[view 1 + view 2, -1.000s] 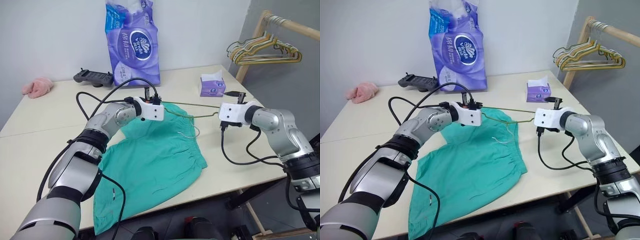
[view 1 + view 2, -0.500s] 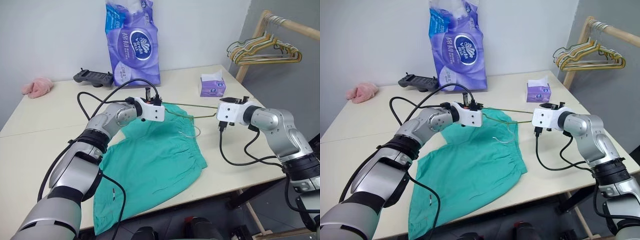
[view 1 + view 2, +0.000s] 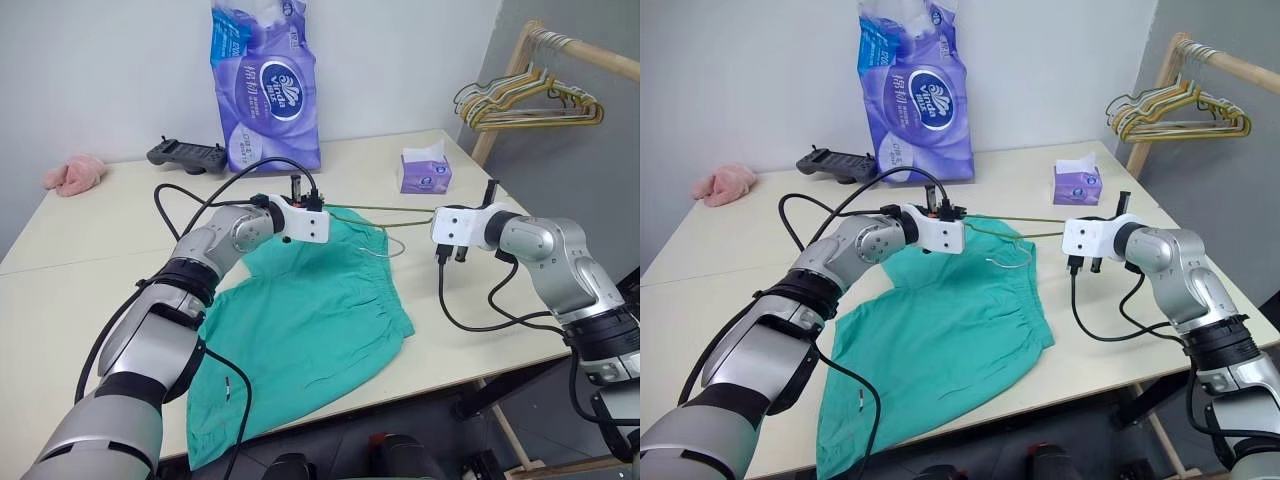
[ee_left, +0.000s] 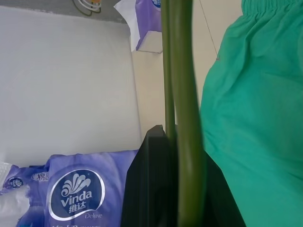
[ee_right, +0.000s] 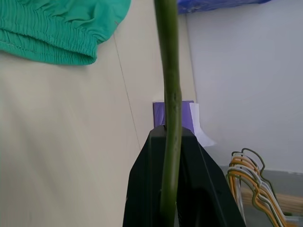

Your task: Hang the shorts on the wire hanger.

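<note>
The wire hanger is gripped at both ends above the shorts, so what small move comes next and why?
Probably let go with the left gripper and draw the wire hanger to the right with the right gripper. Left gripper and right gripper both pinch it, so the right one can hold it alone.

On the pale counter (image 3: 80,290) a tall purple toilet-paper pack (image 3: 265,85) stands by the wall, a black controller (image 3: 187,155) beside it, a pink fuzzy cloth (image 3: 74,173) far left, a purple tissue box (image 3: 425,171) right, and coloured hangers (image 3: 525,103) hang on a wooden rack (image 3: 575,50).
</note>
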Available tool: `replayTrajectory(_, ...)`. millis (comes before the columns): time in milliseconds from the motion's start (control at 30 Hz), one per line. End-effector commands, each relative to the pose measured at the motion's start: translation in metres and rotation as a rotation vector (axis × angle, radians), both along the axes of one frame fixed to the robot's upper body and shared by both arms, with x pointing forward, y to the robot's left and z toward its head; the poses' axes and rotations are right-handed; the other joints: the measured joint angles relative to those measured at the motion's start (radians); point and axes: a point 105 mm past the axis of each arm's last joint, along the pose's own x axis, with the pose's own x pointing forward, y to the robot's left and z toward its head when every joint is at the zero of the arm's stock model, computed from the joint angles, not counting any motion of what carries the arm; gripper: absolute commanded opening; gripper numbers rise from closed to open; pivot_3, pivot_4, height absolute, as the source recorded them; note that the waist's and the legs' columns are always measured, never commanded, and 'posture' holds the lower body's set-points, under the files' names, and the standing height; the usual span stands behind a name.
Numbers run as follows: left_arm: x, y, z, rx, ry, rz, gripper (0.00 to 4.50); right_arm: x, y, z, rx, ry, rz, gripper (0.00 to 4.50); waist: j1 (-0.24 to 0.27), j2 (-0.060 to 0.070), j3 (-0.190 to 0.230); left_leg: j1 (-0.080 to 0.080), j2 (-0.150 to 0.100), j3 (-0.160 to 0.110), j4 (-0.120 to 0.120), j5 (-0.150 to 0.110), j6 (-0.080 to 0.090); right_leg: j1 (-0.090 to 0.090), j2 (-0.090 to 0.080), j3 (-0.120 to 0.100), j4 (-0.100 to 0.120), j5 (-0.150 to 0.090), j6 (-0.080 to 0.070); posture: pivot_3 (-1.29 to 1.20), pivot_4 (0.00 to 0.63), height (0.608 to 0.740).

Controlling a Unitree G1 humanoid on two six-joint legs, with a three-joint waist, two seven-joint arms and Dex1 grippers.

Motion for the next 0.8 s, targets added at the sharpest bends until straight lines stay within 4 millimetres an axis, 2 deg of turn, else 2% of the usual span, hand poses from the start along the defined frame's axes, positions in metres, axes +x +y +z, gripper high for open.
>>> replayTrajectory(33, -0.004, -0.008, 0.017, -0.068, -0.022, -0.041, 0.99, 0.001, 0.000, 0.023, 0.006, -0.085, 0.005, 0.00, 0.000, 0.000, 0.000, 0.000, 0.000, 0.000, 0.000, 0.000, 0.000, 0.000, 0.000, 0.000, 0.000, 0.000, 0.000, -0.09, 0.038, 0.740)
replayTrajectory(233, -0.007, -0.010, 0.018, -0.135, 0.035, -0.055, 2.80, 0.001, -0.002, 0.022, 0.011, -0.087, -0.001, 0.00, 0.000, 0.000, 0.000, 0.000, 0.000, 0.000, 0.000, 0.000, 0.000, 0.000, 0.000, 0.000, 0.000, 0.000, 0.000, -0.09, 0.035, 0.740)
replayTrajectory(333, -0.009, -0.003, 0.016, -0.167, 0.078, -0.039, 3.65, -0.001, -0.007, 0.019, 0.014, -0.077, -0.015, 0.00, -0.001, 0.000, 0.000, 0.000, 0.000, 0.000, 0.000, 0.000, 0.000, 0.000, 0.000, 0.000, 0.000, 0.000, 0.000, -0.09, 0.033, 0.740)
replayTrajectory(400, -0.008, 0.008, 0.023, -0.213, 0.084, -0.018, 4.31, -0.003, -0.017, 0.015, 0.006, -0.066, -0.032, 0.00, -0.001, 0.000, 0.000, 0.000, 0.000, 0.000, 0.000, 0.000, 0.000, 0.000, 0.000, 0.000, 0.000, 0.000, 0.000, -0.09, 0.033, 0.740)
replayTrajectory(433, -0.007, 0.012, 0.025, -0.229, 0.087, -0.009, 4.49, -0.005, -0.020, 0.013, 0.004, -0.062, -0.037, 0.00, 0.000, 0.000, 0.000, 0.000, 0.000, 0.000, 0.000, 0.000, 0.000, 0.000, 0.000, 0.000, 0.000, 0.000, 0.000, -0.09, 0.032, 0.740)
replayTrajectory(600, -0.007, 0.042, 0.036, -0.245, 0.061, 0.039, 4.49, -0.021, -0.059, -0.004, -0.027, 0.007, -0.111, 0.00, 0.000, 0.000, 0.000, 0.000, 0.000, 0.000, 0.000, 0.000, 0.000, 0.000, 0.000, 0.000, 0.000, 0.000, 0.000, -0.09, 0.031, 0.740)
replayTrajectory(700, -0.009, 0.047, 0.040, -0.287, 0.059, 0.040, 4.49, -0.030, -0.076, -0.008, -0.033, 0.037, -0.143, 0.00, 0.001, 0.000, 0.000, 0.000, 0.000, 0.000, 0.000, 0.000, 0.000, 0.000, 0.000, 0.000, 0.000, 0.000, 0.000, -0.09, 0.031, 0.740)
replayTrajectory(800, -0.033, 0.027, 0.025, -0.526, 0.346, -0.092, 4.49, -0.043, -0.092, -0.017, 0.102, 0.168, -0.207, 0.00, 0.000, 0.001, -0.002, 0.001, 0.000, 0.000, 0.000, 0.000, 0.001, 0.001, 0.000, 0.000, 0.000, 0.000, 0.000, -0.09, 0.030, 0.740)
